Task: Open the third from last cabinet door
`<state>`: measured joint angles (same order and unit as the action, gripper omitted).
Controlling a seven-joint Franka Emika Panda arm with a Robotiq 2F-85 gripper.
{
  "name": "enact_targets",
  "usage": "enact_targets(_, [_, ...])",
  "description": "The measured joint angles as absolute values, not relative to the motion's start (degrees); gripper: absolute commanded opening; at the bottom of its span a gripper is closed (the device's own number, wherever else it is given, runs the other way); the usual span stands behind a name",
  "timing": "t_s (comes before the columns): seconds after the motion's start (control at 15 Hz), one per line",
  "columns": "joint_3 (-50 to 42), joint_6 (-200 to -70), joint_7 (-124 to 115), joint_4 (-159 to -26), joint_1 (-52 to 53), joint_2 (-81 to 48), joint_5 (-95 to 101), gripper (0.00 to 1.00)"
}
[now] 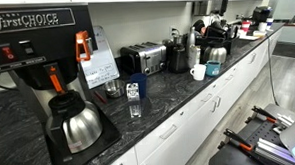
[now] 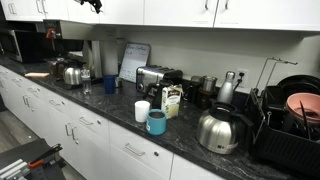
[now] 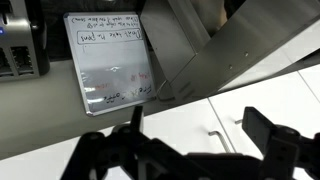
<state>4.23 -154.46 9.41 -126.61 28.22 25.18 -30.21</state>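
Observation:
A row of white upper cabinet doors [image 2: 180, 10] with thin metal handles hangs above the dark counter. My gripper [image 2: 92, 5] is up at the level of these doors, above the steel urn and the whiteboard sign. In the wrist view my gripper [image 3: 197, 125] is open and empty, its two dark fingers spread wide. Between them I see two white doors meeting at a seam, with one bar handle [image 3: 218, 137] on the nearer door and a second handle [image 3: 240, 120] just past the seam. The fingers do not touch either handle.
The whiteboard sign [image 3: 108, 60] leans against the wall on the counter [image 2: 110, 105]. A toaster [image 2: 157, 77], a milk carton [image 2: 171, 100], a blue cup [image 2: 156, 122], steel carafes [image 2: 218, 130], a coffee machine [image 1: 46, 57] and a dish rack [image 2: 290, 125] crowd the counter. Lower cabinet doors [image 2: 70, 135] run below.

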Motion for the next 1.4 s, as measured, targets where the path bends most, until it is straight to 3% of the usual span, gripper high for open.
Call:
enact_targets(0.27, [4.6, -155.5, 9.4, -126.5, 28.2, 24.9, -30.2, 1.0])
enact_targets(0.8, [6.6, -171.6, 12.4, -116.0, 33.9, 13.7, -30.4, 1.0])
enact_targets(1.4, [4.9, -174.9, 17.6, -106.5, 39.5, 5.4, -38.5, 1.0])
